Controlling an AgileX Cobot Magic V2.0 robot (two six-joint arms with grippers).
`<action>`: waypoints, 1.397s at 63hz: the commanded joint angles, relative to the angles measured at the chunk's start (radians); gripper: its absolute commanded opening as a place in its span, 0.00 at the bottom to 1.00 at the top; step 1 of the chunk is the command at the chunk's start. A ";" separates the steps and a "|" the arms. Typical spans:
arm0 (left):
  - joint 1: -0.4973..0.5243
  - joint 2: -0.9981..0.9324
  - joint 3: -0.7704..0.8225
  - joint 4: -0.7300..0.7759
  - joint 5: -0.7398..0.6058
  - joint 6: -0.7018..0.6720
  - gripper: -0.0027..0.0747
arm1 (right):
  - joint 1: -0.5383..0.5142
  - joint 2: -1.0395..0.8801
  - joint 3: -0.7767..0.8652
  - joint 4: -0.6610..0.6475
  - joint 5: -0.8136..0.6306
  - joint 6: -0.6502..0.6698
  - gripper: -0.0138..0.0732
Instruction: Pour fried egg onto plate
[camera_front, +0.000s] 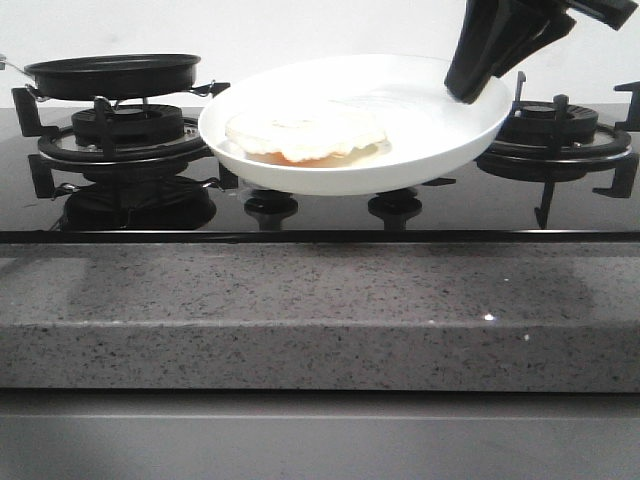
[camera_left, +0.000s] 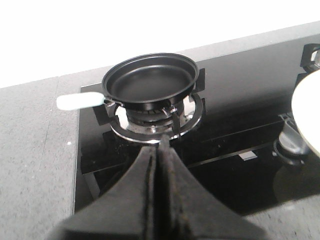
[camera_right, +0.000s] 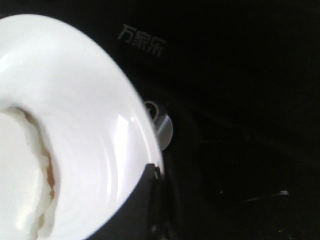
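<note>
A white plate (camera_front: 440, 125) hangs tilted above the middle of a black glass hob (camera_front: 320, 205), clear of the surface, with its right rim pinched by the right gripper (camera_front: 478, 85), which reaches down from the upper right of the front view. The jaws are closed on that rim. The egg (camera_front: 305, 135) lies inside the plate, on its lower left part, pale on top with an orange-brown edge showing underneath. In the right wrist view the plate (camera_right: 85, 130) fills the left half of the frame, the egg (camera_right: 20, 180) at the lower left, and a control knob (camera_right: 162, 127) shows just past the rim.

At the upper left of the front view an empty black pan (camera_front: 112, 75) sits on the left burner (camera_front: 125, 135). The left wrist view shows the pan (camera_left: 150, 82) at centre frame with its pale handle (camera_left: 80, 101) pointing left, and the left gripper (camera_left: 159, 150) low in the frame, fingers pressed together and holding nothing. A grey speckled counter (camera_front: 320, 315) runs across the lower front view.
</note>
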 joint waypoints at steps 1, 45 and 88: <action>-0.007 -0.073 0.034 -0.010 -0.095 -0.010 0.01 | 0.001 -0.048 -0.028 0.041 -0.039 -0.005 0.04; -0.007 -0.121 0.060 -0.115 -0.089 -0.010 0.01 | -0.041 0.131 -0.278 0.060 -0.028 0.095 0.04; -0.007 -0.121 0.060 -0.115 -0.086 -0.010 0.01 | -0.107 0.407 -0.503 0.062 -0.054 0.130 0.31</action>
